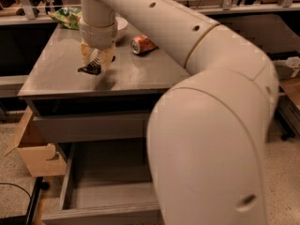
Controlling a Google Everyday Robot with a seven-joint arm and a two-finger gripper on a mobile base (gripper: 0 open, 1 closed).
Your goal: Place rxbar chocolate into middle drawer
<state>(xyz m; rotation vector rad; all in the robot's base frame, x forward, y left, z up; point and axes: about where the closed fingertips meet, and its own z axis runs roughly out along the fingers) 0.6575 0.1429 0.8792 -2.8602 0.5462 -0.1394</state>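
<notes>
Pinched between the tan fingers of the gripper (97,63), the chocolate bar (89,70) is what I see first: a small, flat, dark wrapped slab, tilted, with one end poking out to the left below the fingertips. The fingers are clamped on it from both sides, over the left-middle part of the smooth grey metal cabinet top (56,74). The bar casts a soft shadow on the metal just beside it, and it does not touch the surface. Behind the gripper, a crushed orange can (143,44) lies on its side, with a round white bowl (119,27) near it and a crinkly green bag (68,18) at the back left corner. The thick, rounded cream arm (211,125) fills the right of my view. Below the cabinet top, the drawer (108,196) stands pulled out, wide and shallow, with a flat grey floor and low walls. A cardboard box (35,156) sits on the ground to its left.
</notes>
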